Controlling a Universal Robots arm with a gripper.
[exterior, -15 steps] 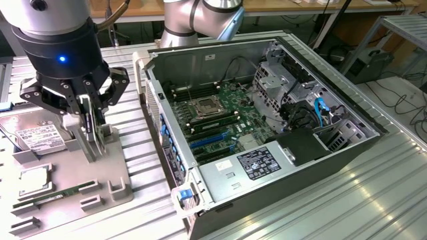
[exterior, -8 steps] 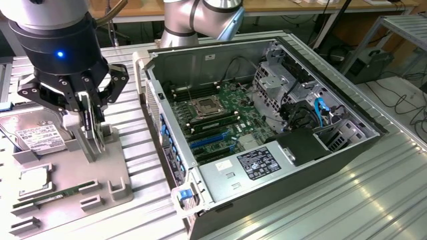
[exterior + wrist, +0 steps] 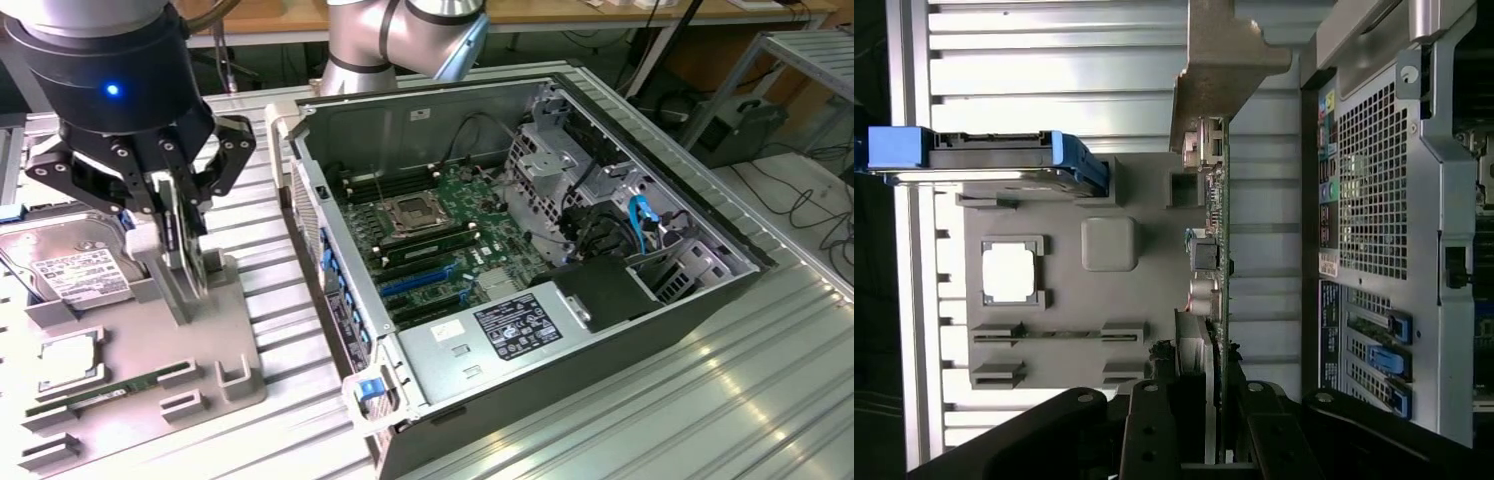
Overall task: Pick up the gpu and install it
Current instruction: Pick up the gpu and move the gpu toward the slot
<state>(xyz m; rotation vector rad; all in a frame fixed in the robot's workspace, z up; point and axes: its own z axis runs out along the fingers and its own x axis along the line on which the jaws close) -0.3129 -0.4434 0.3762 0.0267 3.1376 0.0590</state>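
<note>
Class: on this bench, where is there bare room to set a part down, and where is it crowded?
Free: the ribbed metal table on the exterior view's right of the open computer case; also the strip between case and grey fixture tray. Crowded: the tray, where the gripper clasps the upright green gpu card.

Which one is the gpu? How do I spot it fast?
Find the big open computer case, then the gray tray on the exterior view's left of it. Over the tray the black gripper pinches the gpu: a thin green card standing on edge with a silver end bracket, unlike the white-labelled hard drive and narrow memory stick.
</note>
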